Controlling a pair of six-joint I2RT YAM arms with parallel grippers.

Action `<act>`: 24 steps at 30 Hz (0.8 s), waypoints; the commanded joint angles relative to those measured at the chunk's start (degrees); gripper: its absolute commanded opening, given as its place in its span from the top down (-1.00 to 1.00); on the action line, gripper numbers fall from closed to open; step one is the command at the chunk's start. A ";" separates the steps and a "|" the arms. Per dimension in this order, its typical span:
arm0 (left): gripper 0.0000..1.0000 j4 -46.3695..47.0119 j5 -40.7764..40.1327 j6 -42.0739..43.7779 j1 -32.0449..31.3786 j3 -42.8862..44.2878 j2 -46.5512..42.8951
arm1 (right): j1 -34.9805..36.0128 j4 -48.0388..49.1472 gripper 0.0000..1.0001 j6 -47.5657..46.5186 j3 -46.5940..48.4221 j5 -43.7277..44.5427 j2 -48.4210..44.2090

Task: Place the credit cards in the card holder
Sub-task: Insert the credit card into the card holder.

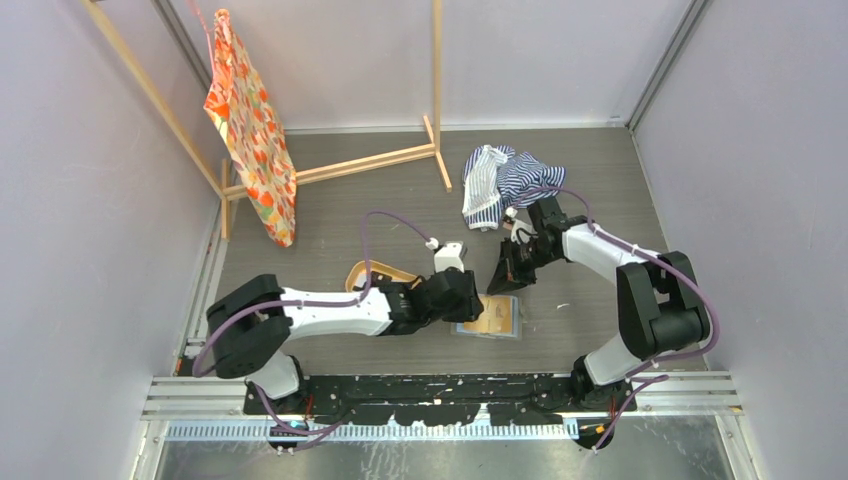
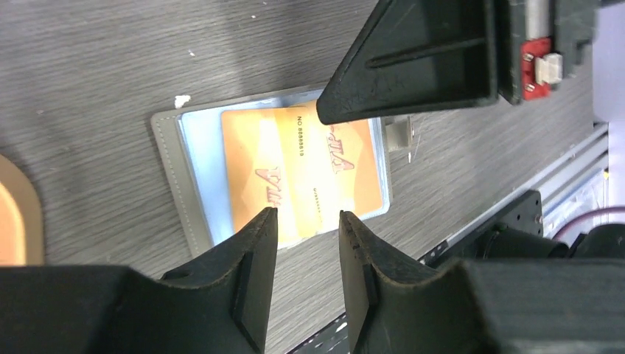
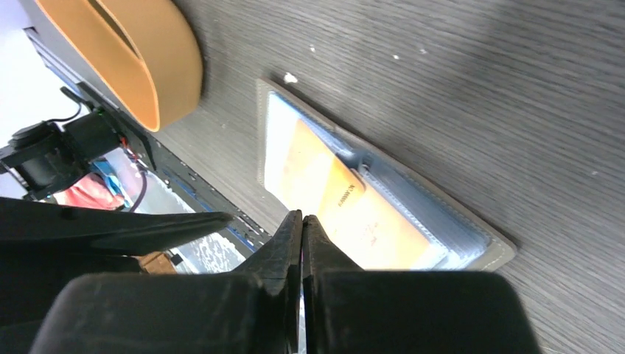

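Left tool (image 2: pixel 306 217) apart with nothing between, right tool (image 3: pixel 302 219) pressed together, both just above the card holder (image 2: pixel 168 173). Holder lying open and flat, paler blue-grey inside, orange-tan credit cards (image 2: pixel 295 173) on its open face. Nearby, oval orange tray (image 3: pixel 140 66). Underneath, dark grey wood-grain bench (image 1: pixel 330 215). Farther back, striped cloth (image 1: pixel 500 180), wooden rack (image 1: pixel 370 162) hung with patterned orange cloth (image 1: pixel 250 130). Pale lilac walls (image 1: pixel 90 200) around.
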 commanded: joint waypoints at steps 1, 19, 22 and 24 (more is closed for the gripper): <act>0.23 4.97 4.51 7.78 2.15 -4.56 -5.93 | 0.47 0.03 0.93 1.14 0.53 3.22 1.61; -0.03 14.00 15.12 6.29 5.46 -12.01 -3.16 | 1.01 0.42 0.71 3.77 -1.42 6.17 3.66; -0.06 12.93 15.09 5.35 5.91 -12.11 -2.43 | 1.07 0.17 0.58 3.97 -2.04 5.98 2.15; -0.09 12.75 14.85 4.90 6.07 -12.44 -2.26 | 1.08 0.35 0.50 4.36 -2.81 5.93 1.17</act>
